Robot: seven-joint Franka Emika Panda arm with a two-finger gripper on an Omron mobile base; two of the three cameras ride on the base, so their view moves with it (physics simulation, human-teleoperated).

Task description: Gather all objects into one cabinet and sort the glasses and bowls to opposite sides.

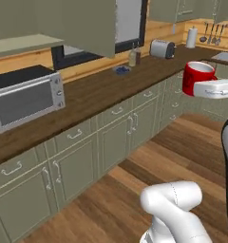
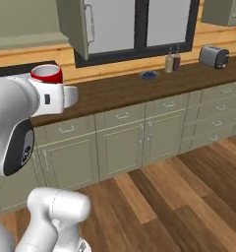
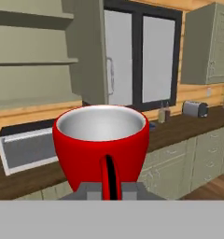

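Pincer point(image 3: 109, 189) is gripping the red mug point(image 3: 102, 144) by its handle, holding it upright in the air in front of the counter point(image 1: 101, 92), with the open cabinet point(image 3: 34, 51) beyond, upper left.

floor point(image 2: 189, 197): wood planks; counter point(image 1: 101, 92): dark wood; window point(image 2: 139, 24): dark-framed, panes seemingly frosted; walls: wood

The fingertips pinching the glossy red mug's handle hide its base at six o'clock in the hand view. The silver microwave oven point(image 1: 28, 98) runs off the frame at nine o'clock. Utensils point(image 1: 212, 33) hanging at one o'clock — too small to tell apart.
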